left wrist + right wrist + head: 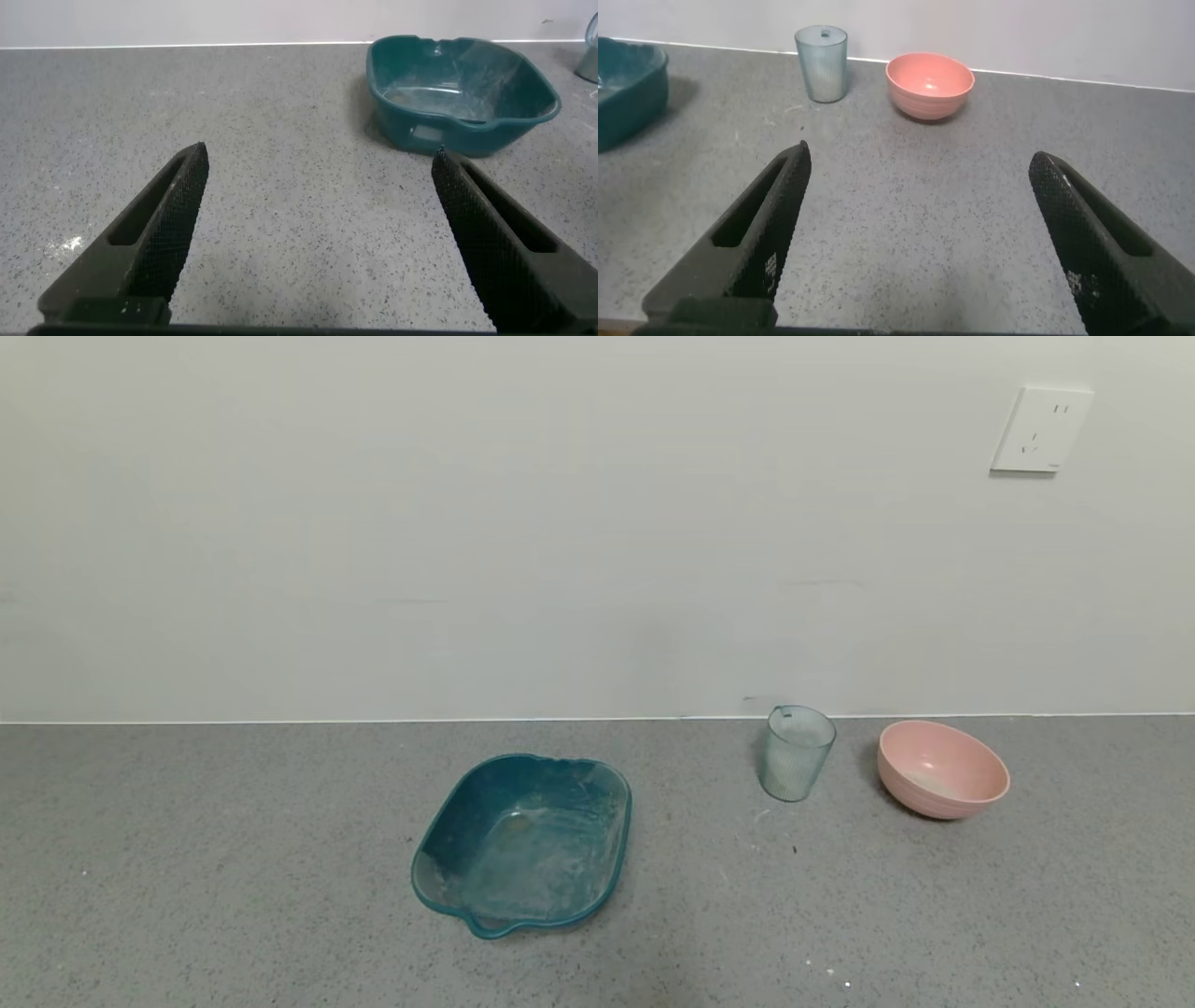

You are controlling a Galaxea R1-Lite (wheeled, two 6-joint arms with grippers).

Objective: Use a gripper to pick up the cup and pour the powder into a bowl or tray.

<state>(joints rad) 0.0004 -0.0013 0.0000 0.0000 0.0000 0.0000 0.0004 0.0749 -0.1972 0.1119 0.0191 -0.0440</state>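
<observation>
A: Grey speckled stone bench [233, 859], running to a pale wall. Small translucent blue-green ribbed cup [796, 753] upright near the bench's back edge, right of centre. Whitish powder [782, 767] low inside it, seen through the ribs.

B: Round pale pink bowl [943, 770] just beside the cup on its right, apart, not touching. Faint pale residue on its inner wall. Contact with the wall behind: cannot tell.

A: Larger teal squarish tray [523, 842] with rounded corners, left of the cup and nearer the robot, well apart from both. Whitish dusting smeared over its floor. Small handle lip at the near edge.

B: White wall socket [1041, 429] high on the right.

A: Neither arm visible from the head camera. Left end effector [318, 205] low over bare bench, 2 textured black fingers [173, 219] spread wide, nothing between. Teal tray beyond it, off toward the right-hand finger.

B: Right end effector [920, 210] likewise spread wide, 2 fingers [775, 224] holding nothing, over bare bench. Cup [822, 63] and bowl [929, 86] well ahead of it near the wall, side by side. Edge of the tray [631, 89] at the frame's margin.
</observation>
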